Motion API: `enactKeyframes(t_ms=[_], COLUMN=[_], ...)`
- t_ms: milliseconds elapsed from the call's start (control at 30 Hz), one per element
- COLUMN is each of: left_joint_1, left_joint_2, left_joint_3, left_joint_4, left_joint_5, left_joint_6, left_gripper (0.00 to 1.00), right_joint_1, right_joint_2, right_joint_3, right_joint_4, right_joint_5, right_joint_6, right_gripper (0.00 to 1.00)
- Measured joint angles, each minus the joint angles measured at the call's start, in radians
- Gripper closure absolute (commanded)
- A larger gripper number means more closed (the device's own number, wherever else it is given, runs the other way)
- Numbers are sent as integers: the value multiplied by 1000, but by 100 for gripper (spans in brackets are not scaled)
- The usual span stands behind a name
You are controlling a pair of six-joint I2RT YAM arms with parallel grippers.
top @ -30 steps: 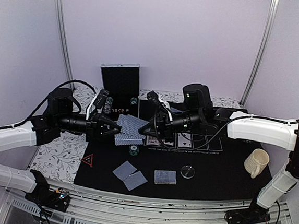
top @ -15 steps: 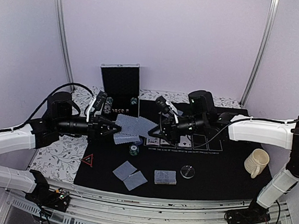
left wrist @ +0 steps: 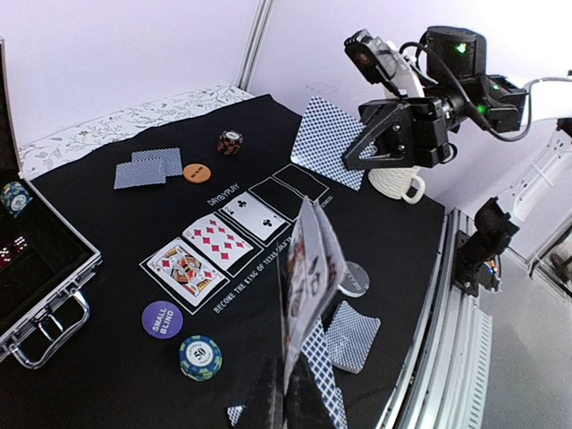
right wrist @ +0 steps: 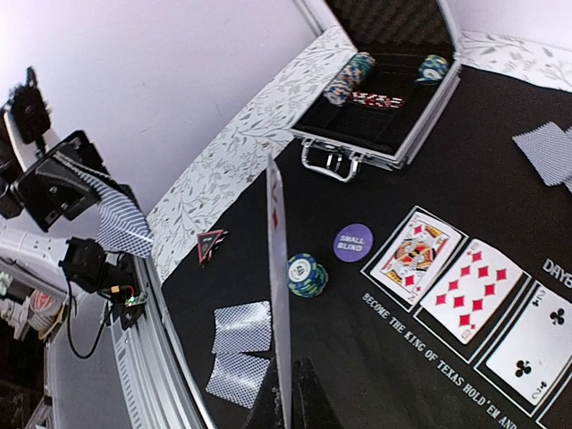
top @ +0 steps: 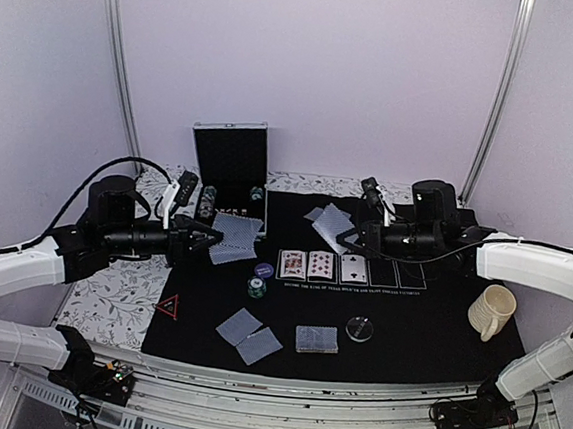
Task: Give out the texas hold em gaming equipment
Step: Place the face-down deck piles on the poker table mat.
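Note:
My left gripper (top: 202,239) is shut on a fan of grey-blue-backed playing cards (top: 234,238), held upright over the mat's left side (left wrist: 308,268). My right gripper (top: 358,239) is shut on a single card (top: 334,226), seen edge-on in the right wrist view (right wrist: 279,295), above the mat's far middle. Three face-up cards (top: 321,266) fill printed rectangles. On the mat lie a green-blue chip stack (top: 256,288), a purple disc (top: 265,270), a red triangle marker (top: 167,306), a clear disc (top: 360,328), two face-down cards (top: 249,335) and a deck (top: 317,339).
An open metal case (top: 231,164) with chips stands at the back left. A cream mug (top: 491,311) sits at the right of the black mat (top: 436,338). Two more face-down cards (left wrist: 147,168), an orange chip (left wrist: 197,172) and a red-black chip (left wrist: 231,142) lie at the mat's far side.
The right gripper closed on one card at the left gripper's fan and carried it off to the right. The left gripper drew back slightly left with the fan.

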Motion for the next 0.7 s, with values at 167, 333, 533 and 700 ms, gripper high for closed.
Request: enactKeyframes(t_ms=[167,333,533,700], left_joint_1=[2,6,26,82], left_joint_2=[-2,-29,-77,-45], left_joint_3=[-1,-4,-61,-153], left_joint_4=[2,-5,-6,10], left_joint_5=[-12,-17,-45,-100], left_joint_6=[3,7,-46,-163], left_gripper=[100,100,100,100], right_joint_1=[-22,-22,5,59], right_joint_2=[-6,-6,-6,11], right_joint_3=[-22,-22,-21,24], right_joint_4=[2,2,-6,-45], right_joint_5=[43,45,45,50], right_joint_6=[76,99,92,63], right_gripper=[98,98,98,98])
